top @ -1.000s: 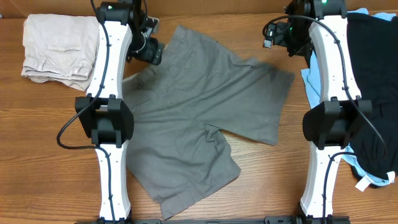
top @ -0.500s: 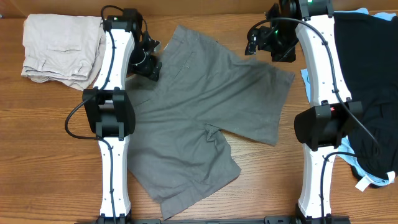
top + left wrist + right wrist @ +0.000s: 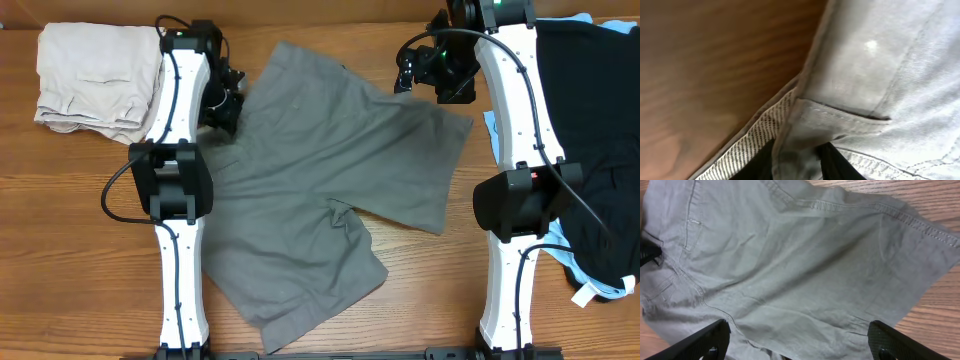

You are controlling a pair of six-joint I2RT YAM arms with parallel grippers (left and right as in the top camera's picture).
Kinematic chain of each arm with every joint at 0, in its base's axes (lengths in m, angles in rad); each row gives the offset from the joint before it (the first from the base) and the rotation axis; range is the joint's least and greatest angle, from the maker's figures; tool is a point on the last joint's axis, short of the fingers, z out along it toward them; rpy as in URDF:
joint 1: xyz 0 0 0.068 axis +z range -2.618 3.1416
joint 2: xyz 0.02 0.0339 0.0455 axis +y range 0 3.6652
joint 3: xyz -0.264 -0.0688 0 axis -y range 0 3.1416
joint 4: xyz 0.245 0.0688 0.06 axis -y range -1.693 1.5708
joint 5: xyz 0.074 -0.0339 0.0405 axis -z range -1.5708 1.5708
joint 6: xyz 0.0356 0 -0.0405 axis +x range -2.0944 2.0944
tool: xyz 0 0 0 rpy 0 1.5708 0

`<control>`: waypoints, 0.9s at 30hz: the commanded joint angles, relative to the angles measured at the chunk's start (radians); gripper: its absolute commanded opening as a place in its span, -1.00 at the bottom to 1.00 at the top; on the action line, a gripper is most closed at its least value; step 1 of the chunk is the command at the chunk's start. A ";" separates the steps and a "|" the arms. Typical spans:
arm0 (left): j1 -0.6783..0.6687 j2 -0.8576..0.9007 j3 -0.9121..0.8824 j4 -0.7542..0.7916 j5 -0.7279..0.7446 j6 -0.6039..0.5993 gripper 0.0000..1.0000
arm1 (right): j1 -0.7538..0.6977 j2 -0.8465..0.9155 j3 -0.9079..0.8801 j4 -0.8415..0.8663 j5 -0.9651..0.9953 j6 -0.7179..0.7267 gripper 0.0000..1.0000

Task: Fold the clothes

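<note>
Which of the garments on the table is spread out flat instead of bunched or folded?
The grey shorts in the middle. The beige garment sits folded at far left; the black garment and light-blue garment lie heaped at right.

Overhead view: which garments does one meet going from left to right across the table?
Folded beige cloth garment → spread mid-grey woven shorts → black fabric garment
</note>
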 commanded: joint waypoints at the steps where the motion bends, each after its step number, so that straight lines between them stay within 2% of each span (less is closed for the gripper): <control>1: 0.055 0.041 -0.004 -0.033 -0.077 -0.128 -0.39 | -0.002 -0.013 0.021 0.013 -0.006 -0.001 0.82; 9: 0.123 0.041 -0.004 -0.109 -0.076 -0.195 -0.37 | -0.002 -0.012 0.020 0.035 -0.007 -0.001 0.83; 13: 0.130 0.040 -0.002 -0.157 -0.075 -0.194 -0.10 | -0.002 -0.012 0.020 0.031 -0.008 0.001 0.84; 17: 0.129 0.027 0.033 -0.193 -0.053 -0.195 0.36 | -0.002 -0.012 0.020 0.002 -0.007 0.050 0.85; 20: 0.123 -0.020 0.059 -0.193 -0.005 -0.194 0.66 | 0.000 -0.012 0.017 -0.010 -0.008 0.085 0.77; 26: 0.118 -0.224 0.129 -0.188 0.003 -0.194 1.00 | 0.057 -0.012 -0.040 -0.010 0.053 0.164 0.80; 27: 0.118 -0.253 0.138 -0.185 0.003 -0.194 1.00 | 0.069 -0.012 -0.058 -0.010 0.081 0.183 0.82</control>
